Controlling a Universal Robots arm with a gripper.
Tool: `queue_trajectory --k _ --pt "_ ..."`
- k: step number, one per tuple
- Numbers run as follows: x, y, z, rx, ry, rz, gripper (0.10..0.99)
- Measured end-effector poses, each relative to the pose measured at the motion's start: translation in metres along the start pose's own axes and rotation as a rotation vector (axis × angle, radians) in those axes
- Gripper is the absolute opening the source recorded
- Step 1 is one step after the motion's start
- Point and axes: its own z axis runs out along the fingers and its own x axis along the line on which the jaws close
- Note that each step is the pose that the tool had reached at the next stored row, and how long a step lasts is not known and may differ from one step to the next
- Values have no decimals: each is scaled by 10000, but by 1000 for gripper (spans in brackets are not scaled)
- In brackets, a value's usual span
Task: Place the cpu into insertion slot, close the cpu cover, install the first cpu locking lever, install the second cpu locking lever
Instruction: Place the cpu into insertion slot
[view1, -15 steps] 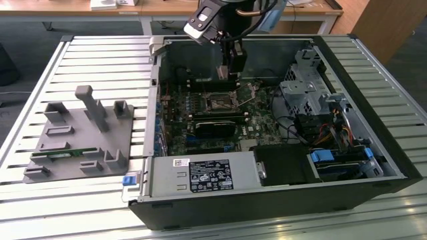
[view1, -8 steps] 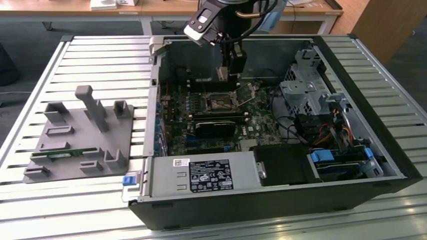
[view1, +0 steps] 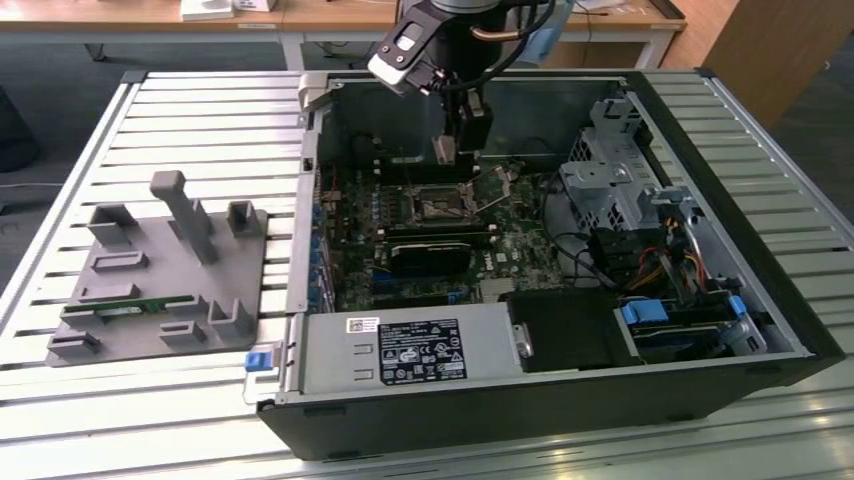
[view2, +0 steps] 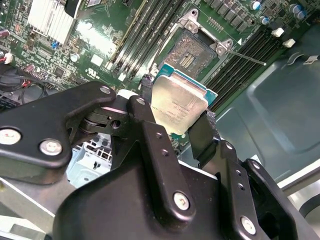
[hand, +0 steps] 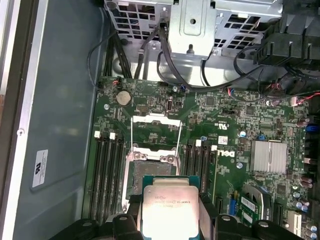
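Note:
My gripper (view1: 455, 148) hangs inside the open computer case, shut on the cpu (view2: 178, 101) by two opposite edges. The chip's silvery-grey top faces both wrist cameras (hand: 169, 206), and a black finger (view2: 201, 131) presses each side. The cpu is in the air above the motherboard, close to the insertion slot (hand: 150, 172) but apart from it, towards the case's far wall. The slot (view1: 438, 203) lies open with its contacts bare. The cpu cover (hand: 155, 120) is swung up on the slot's side nearest the drive cage. A thin locking lever (view2: 246, 57) sticks out beside the slot.
The case walls (view1: 314, 150) ring the motherboard. A drive cage (view1: 607, 175) with cables stands on the exterior view's right, the power supply (view1: 407, 350) at the front, and a long black card (view1: 434, 250) just in front of the slot. A grey fixture (view1: 154, 270) sits outside the case.

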Motion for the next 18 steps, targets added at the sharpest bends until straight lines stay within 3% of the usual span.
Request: queue_trajectory --k 18 --pt "-1 -7 91 1 -1 0 537"
